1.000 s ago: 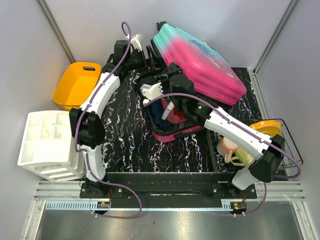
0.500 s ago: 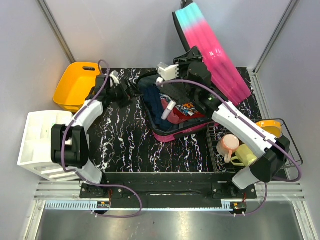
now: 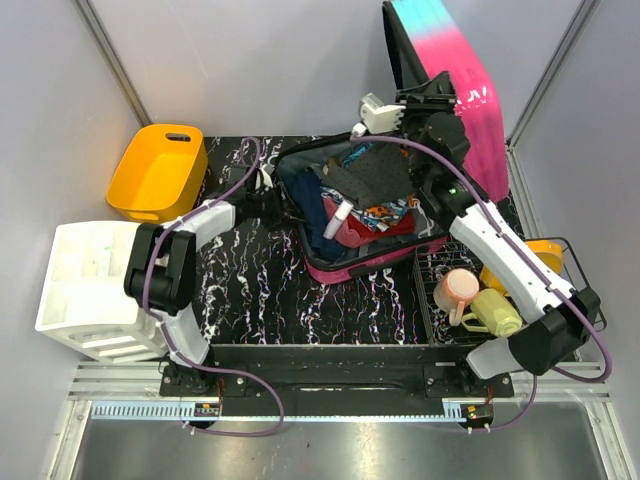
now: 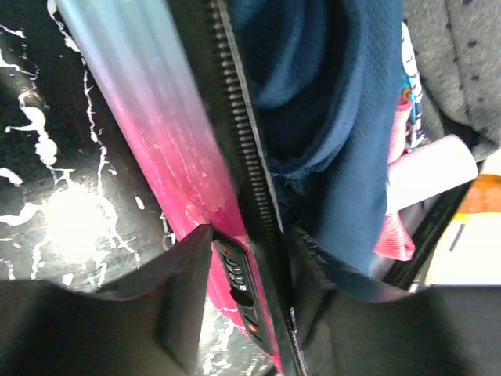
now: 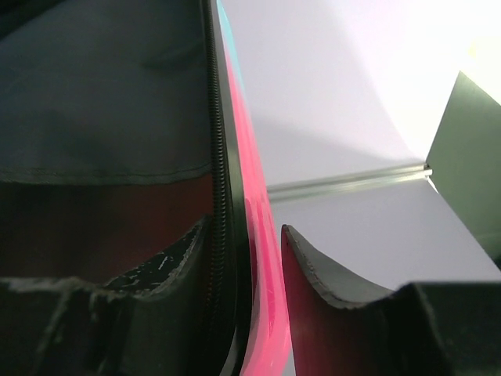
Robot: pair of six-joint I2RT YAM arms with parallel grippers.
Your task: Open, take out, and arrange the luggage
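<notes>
The luggage lies open on the black marbled table. Its base holds a dark blue garment, red and grey clothes and a white tube. The teal-to-pink lid stands upright at the back right. My left gripper is shut on the base's left wall; in the left wrist view its jaws straddle the pink wall at the combination lock. My right gripper is shut on the lid's free edge; in the right wrist view the zip and pink shell sit between its jaws.
An orange plastic bin stands at the back left. A white compartment tray sits at the left front. A wire rack at the right front holds a pink cup, a yellow-green cup and a yellow plate.
The lid has swung up from leaning half-raised to standing upright, carried by my right gripper. My left gripper has come forward from the back onto the base's left wall.
</notes>
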